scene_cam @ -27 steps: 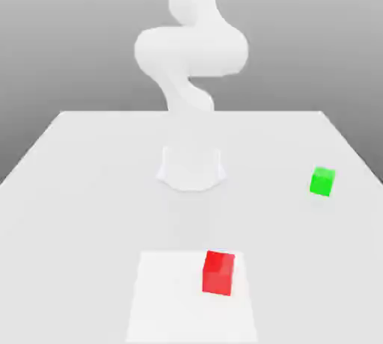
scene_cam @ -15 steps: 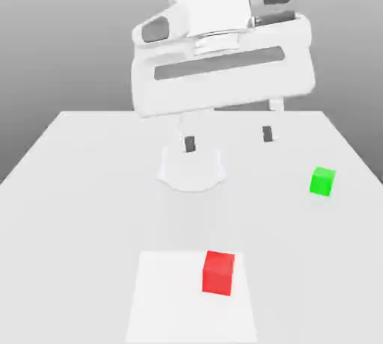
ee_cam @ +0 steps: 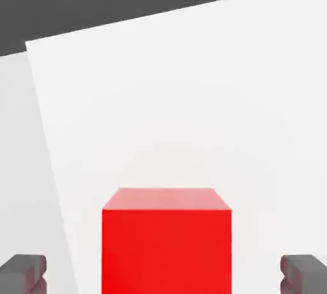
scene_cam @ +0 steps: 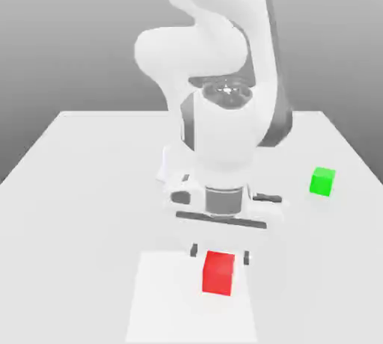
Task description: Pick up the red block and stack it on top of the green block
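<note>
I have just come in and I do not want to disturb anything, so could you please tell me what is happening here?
A robot arm has its open fingers placed at the red block, one to each side, with a gap between each finger and the block. It is not holding anything. The red block sits on the white square, and the green block is apart on the table, so the stacking is not yet done.

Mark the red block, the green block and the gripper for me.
Red block (scene_cam: 217,275): exterior view, on its front face.
Green block (scene_cam: 321,184): exterior view, on its front face.
Gripper (scene_cam: 220,256): exterior view, midway between its open fingertips.
</note>
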